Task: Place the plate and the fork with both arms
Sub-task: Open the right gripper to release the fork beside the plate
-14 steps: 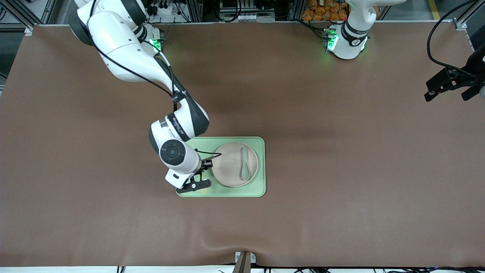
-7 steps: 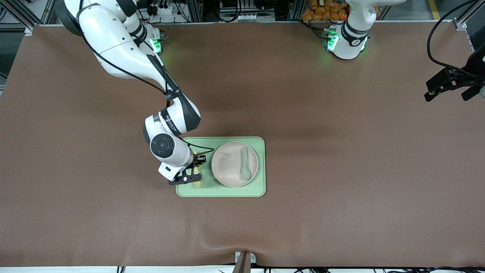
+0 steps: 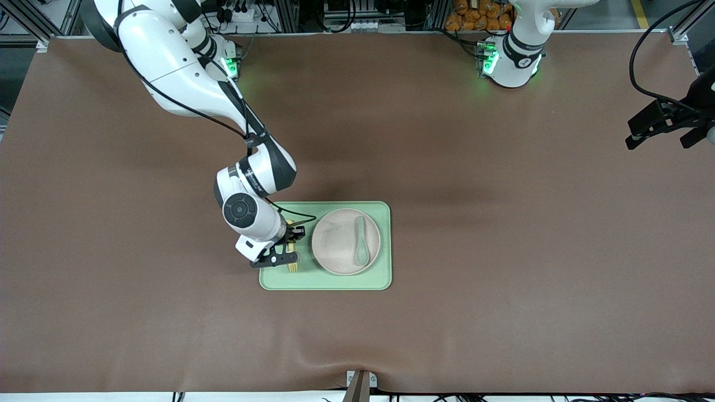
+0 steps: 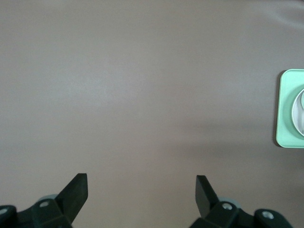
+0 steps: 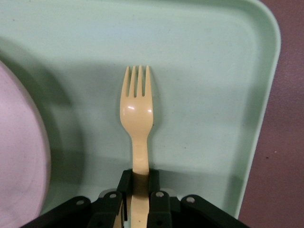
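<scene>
A brown mat covers the surface (image 3: pixel 447 167) from edge to edge, with a slight wrinkle at the edge nearest the front camera. Along the top of the front view run metal frame posts, cables and a heap of orange items, and the 2 arm bases glow green there.

Near the middle of the surface lies a rectangular light green tray (image 3: pixel 325 282). The plate (image 3: pixel 339 243) sits on the tray, toward the left arm's end of it, and a grey-green spoon (image 3: pixel 361 242) lies in the plate.

The right pincer (image 3: pixel 284 251) hangs low over the tray's other end, beside the plate, and it pinches the handle of the fork (image 5: pixel 137 114). In the right wrist view the fork's 4 tines point away from the pincer (image 5: pixel 140 190) over the green tray floor (image 5: pixel 209 95), with the plate's rim (image 5: pixel 35 142) just beside it. Whether the fork touches the tray or hangs just above it cannot be told. In the front view the fork's yellow tines (image 3: pixel 292 268) peek out under the black fingers and the handle's end above them; most of the handle is hidden.

The left arm waits. Its pincer (image 3: pixel 662 125) hangs over the left arm's end of the surface, partly cut off by the picture's edge. In the left wrist view its fingertips (image 4: pixel 76 187) stand spread wide over bare mat, holding nothing, and a corner of the tray (image 4: pixel 285 109) shows at the frame's edge.
</scene>
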`<act>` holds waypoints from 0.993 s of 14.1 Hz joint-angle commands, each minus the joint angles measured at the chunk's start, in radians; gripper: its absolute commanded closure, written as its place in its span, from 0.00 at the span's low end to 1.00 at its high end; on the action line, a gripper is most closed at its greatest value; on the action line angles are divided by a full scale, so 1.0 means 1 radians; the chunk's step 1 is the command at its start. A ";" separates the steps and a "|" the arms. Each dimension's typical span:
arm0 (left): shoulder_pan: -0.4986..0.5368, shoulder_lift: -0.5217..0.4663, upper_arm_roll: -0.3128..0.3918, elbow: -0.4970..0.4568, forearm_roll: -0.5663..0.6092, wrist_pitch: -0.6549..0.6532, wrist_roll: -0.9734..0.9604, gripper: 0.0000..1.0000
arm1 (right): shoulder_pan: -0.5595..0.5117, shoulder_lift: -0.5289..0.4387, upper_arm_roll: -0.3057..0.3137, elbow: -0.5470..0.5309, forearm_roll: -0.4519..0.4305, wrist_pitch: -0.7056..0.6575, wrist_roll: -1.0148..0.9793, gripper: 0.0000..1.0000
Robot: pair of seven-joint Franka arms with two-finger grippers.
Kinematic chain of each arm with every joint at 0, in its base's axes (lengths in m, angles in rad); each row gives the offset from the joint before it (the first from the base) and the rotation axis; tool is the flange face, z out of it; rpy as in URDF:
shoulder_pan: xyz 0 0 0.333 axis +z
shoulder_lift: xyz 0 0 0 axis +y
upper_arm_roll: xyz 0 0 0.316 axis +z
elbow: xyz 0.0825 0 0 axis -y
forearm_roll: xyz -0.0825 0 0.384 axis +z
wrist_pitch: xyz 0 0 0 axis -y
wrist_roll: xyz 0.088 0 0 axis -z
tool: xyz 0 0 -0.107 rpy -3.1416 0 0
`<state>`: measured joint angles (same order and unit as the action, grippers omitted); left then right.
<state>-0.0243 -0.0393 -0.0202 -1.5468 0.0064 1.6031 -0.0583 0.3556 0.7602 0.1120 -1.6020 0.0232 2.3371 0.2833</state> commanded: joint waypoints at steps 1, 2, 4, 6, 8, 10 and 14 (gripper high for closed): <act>-0.003 -0.005 0.000 0.005 0.007 -0.006 0.014 0.00 | -0.020 -0.036 0.017 -0.038 0.011 0.011 -0.001 0.31; -0.003 -0.005 0.000 0.005 0.007 -0.006 0.015 0.00 | -0.018 -0.039 0.017 -0.029 0.011 0.005 -0.001 0.00; -0.003 -0.004 0.000 0.005 0.007 -0.006 0.014 0.00 | -0.015 -0.051 0.021 -0.009 0.011 -0.028 -0.004 0.00; -0.003 -0.004 0.000 0.005 0.007 -0.006 0.014 0.00 | -0.021 -0.065 0.018 0.069 0.011 -0.146 -0.006 0.00; -0.003 -0.002 0.000 0.005 0.007 -0.006 0.014 0.00 | -0.050 -0.070 0.015 0.166 0.011 -0.298 -0.013 0.00; -0.003 -0.002 -0.001 0.005 0.007 -0.006 0.014 0.00 | -0.116 -0.097 0.021 0.233 0.012 -0.445 -0.038 0.00; -0.003 -0.002 -0.003 0.005 0.007 -0.006 0.014 0.00 | -0.217 -0.198 0.026 0.240 0.020 -0.502 -0.119 0.00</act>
<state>-0.0255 -0.0386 -0.0221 -1.5472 0.0064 1.6031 -0.0583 0.1899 0.6197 0.1123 -1.3493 0.0274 1.8693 0.1847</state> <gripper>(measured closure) 0.000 0.000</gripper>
